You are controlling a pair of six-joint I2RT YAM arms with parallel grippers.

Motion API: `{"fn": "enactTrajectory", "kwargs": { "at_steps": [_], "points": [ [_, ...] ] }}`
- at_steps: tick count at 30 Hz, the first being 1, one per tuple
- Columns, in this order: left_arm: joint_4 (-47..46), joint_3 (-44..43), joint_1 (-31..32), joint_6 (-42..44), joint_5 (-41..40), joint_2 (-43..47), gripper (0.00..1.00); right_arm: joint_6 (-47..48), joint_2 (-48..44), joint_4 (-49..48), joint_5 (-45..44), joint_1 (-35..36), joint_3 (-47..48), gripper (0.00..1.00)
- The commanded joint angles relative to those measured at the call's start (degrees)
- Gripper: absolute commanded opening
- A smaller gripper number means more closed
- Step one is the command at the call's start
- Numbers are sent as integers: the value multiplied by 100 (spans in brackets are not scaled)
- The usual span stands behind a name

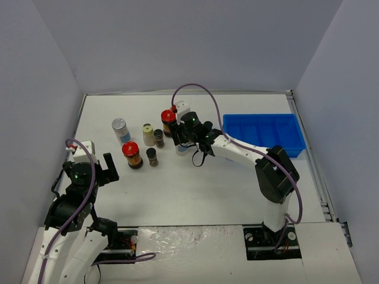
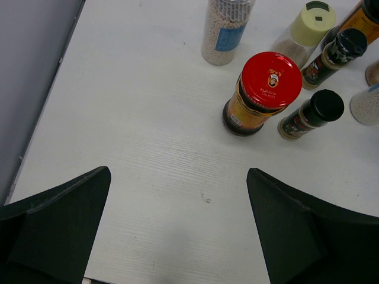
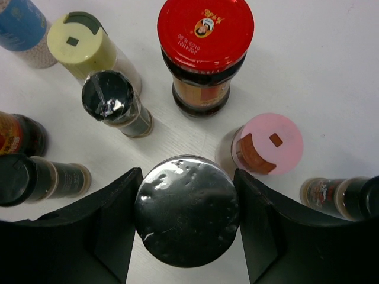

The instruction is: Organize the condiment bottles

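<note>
My right gripper (image 3: 186,183) is shut on a black-lidded jar (image 3: 186,216), one finger against each side of the lid; the jar stands on the table among the other condiment bottles. Around it are a red-lidded dark sauce jar (image 3: 205,35), a pink-capped jar (image 3: 269,143), a cream-lidded jar (image 3: 80,41) and small black-capped jars (image 3: 109,97). In the top view this gripper (image 1: 185,142) is right of the cluster. My left gripper (image 2: 177,195) stands open over bare table, short of a red-lidded jar (image 2: 269,80) and a blue-labelled jar (image 2: 228,29).
A blue compartmented tray (image 1: 263,116) lies at the back right of the table. The left arm (image 1: 77,177) is at the near left by the grey side wall. A purple cable loops above the right arm.
</note>
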State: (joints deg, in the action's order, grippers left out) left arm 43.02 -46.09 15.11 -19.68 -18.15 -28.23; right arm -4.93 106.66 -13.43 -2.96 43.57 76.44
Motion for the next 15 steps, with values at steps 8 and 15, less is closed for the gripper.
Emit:
{"fn": "enactTrajectory", "kwargs": {
  "at_steps": [8,15],
  "points": [
    [-339,-67,35,-88,-170,-8,97,-160,-1994,797,-603,-533,354,0],
    [-339,-67,27,-99,-155,12,97,216,-2802,1189,-674,-2132,294,0]
  ]
}}
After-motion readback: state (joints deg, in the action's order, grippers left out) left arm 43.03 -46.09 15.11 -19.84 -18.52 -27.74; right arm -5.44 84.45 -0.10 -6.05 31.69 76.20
